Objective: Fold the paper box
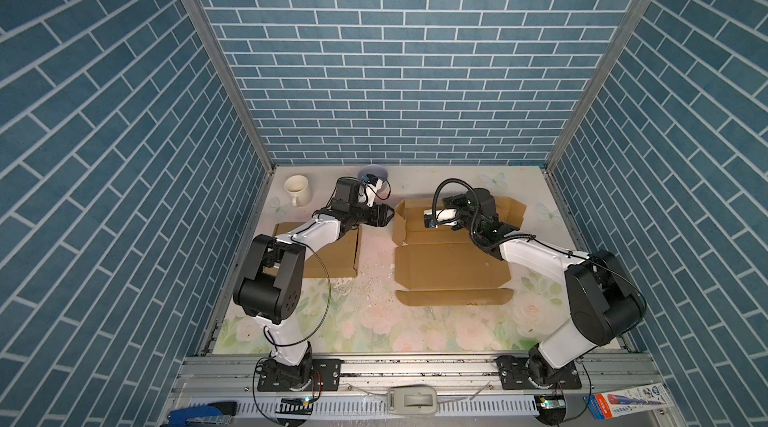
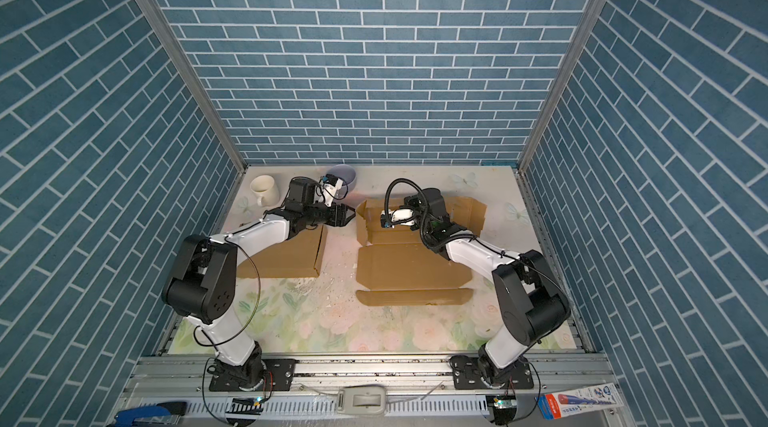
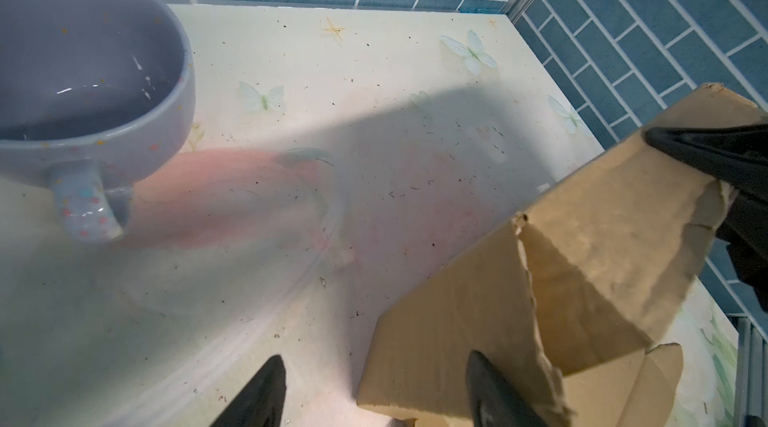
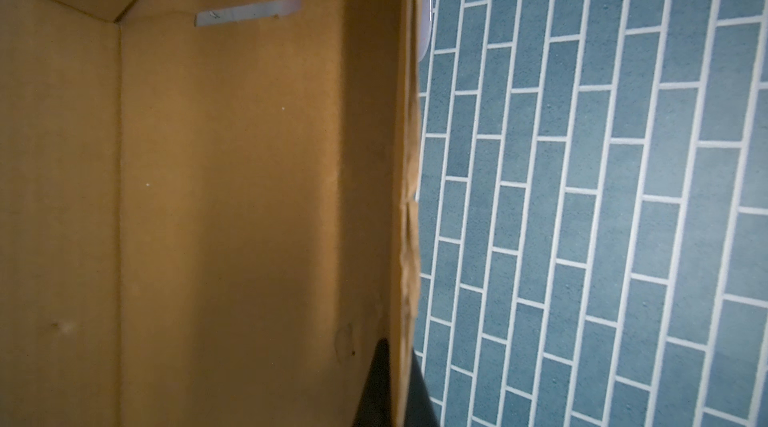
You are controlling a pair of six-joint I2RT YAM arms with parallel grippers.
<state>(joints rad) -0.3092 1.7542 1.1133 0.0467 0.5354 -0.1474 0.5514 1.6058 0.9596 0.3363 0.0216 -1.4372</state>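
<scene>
White mug (image 1: pixel 297 189) at 11 o'clock on floral mat (image 1: pixel 374 321), lavender cup (image 2: pixel 350 176) approx 12. Blue stapler (image 1: pixel 199 414) at 7, printed carton (image 1: pixel 627 400) at 5, both off mat.

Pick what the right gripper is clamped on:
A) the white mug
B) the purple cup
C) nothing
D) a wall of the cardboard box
D: in the right wrist view the right gripper is shut, with a finger on either side of the box wall.

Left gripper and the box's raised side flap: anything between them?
Nothing: in both top views only a strip of bare tabletop separates the left gripper from the flap of the paper box.
</scene>
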